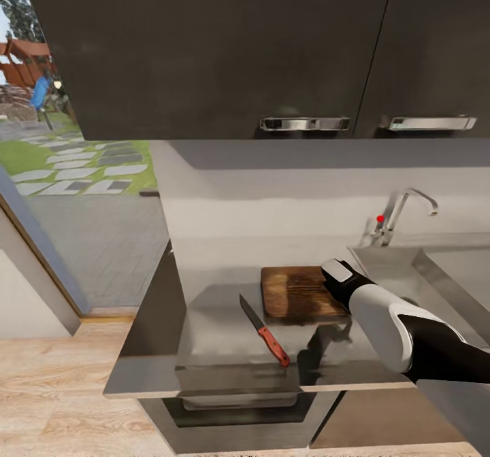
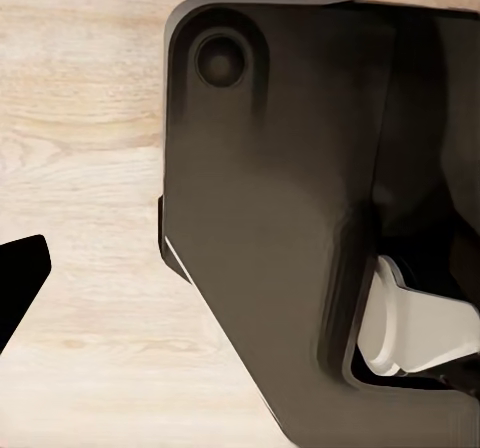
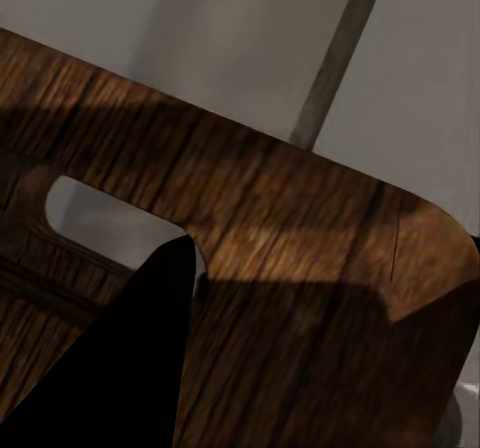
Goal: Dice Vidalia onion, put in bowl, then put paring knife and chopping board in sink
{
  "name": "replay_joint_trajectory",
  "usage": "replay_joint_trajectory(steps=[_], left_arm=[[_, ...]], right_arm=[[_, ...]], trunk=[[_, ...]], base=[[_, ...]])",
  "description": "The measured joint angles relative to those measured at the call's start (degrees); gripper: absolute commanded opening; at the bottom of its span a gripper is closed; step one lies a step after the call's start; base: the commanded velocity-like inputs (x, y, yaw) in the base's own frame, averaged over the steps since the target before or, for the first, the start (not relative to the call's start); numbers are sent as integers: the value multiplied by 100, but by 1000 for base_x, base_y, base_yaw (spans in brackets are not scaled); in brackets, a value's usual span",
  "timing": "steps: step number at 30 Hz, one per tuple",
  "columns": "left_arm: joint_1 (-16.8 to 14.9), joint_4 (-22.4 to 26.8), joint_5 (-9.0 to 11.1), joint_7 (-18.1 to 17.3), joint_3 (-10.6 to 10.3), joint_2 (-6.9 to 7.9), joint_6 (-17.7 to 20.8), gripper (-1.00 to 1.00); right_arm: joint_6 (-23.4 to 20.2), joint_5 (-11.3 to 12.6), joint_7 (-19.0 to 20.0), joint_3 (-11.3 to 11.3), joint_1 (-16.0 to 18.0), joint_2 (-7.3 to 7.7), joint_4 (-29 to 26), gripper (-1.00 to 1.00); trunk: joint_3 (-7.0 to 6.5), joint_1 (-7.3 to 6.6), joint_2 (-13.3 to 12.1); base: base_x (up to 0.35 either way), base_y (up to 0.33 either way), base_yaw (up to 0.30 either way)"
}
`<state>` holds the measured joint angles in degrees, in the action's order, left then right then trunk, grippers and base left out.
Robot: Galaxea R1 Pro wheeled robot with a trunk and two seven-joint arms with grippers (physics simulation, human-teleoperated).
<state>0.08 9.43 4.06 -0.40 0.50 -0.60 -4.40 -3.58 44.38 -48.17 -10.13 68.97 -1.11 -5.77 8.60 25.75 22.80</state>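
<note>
Right gripper [image 1: 335, 271] sits at the chopping board [image 1: 299, 294] right edge by its handle slot [image 3: 100, 230]; jaw state unclear. Paring knife [image 1: 264, 331] lies diagonally just left, on the countertop [image 1: 211, 334].

This was a home kitchen. Dark wall cabinets [image 1: 204, 49] with chrome bar handles [image 1: 304, 124] hung above a glossy grey countertop [image 1: 224, 348] with a light wood front edge. At one end a steel sink [image 1: 435, 273] was set into the surface, with a chrome gooseneck faucet [image 1: 408, 212] bearing a red knob. A wooden chopping board [image 1: 296, 294] and a red-handled paring knife [image 1: 265, 331] lay on the countertop. Pale wood flooring [image 1: 54, 389] ran below, and a large window [image 1: 75, 164] looked out onto a lawn with stepping stones
</note>
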Motion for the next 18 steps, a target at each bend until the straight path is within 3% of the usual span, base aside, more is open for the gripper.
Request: replay_joint_trajectory(steps=[9,10,18], left_arm=[[0,0,1,0,0,-1,0,100],[0,0,1,0,0,-1,0,100],[0,0,7,0,0,-1,0,100]], right_arm=[[1,3,0,3,-1,3,0,-100],[1,0,1,2,-1,2,0,100],[8,-2,-8,1,0,0,-1,100]], trunk=[[61,0,1],[61,0,1],[63,0,1]], base=[[1,0,0],[0,0,0],[0,0,0]])
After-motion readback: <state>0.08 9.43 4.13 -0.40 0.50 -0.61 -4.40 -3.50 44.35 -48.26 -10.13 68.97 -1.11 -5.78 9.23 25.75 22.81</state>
